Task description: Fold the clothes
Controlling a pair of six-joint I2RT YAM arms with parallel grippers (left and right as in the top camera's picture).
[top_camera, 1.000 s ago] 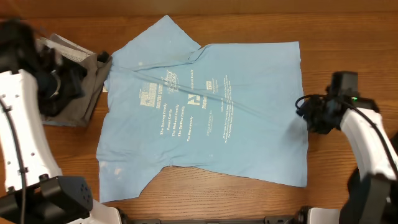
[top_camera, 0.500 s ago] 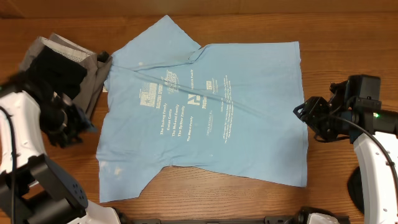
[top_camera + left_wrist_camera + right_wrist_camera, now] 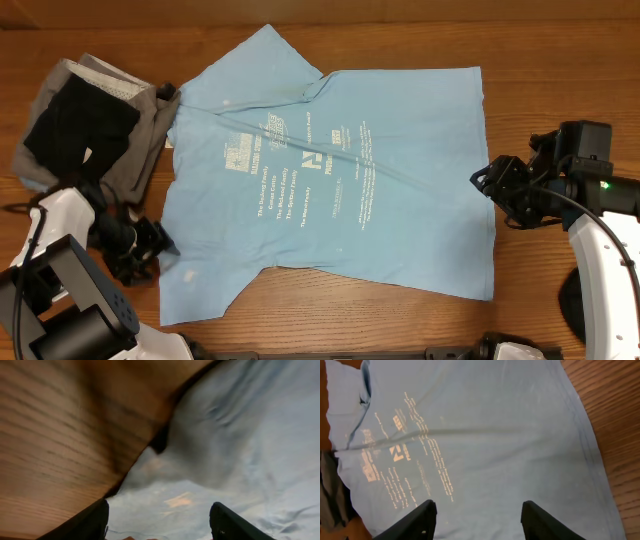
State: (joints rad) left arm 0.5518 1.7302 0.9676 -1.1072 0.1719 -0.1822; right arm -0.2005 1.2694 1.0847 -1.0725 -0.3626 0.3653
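Two spread: left end effector (image 3: 160, 527), right end effector (image 3: 479, 525) — fingertips in view, T-shirt (image 3: 330, 170) beneath.

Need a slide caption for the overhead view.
Light-blue T-shirt spread on wooden table, grey-and-black garment pile beside it; left gripper and right gripper open at opposite edges.

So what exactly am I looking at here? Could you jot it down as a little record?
Main item: light-blue T-shirt, spread flat, white lettering up
Other clothes: grey and black garments, piled beside the shirt's collar end
Surface: wooden table
Left fingers: apart, holding nothing, at the shirt's sleeve edge
Right fingers: apart, holding nothing, at the shirt's hem edge
Folding: no fold made in the shirt yet
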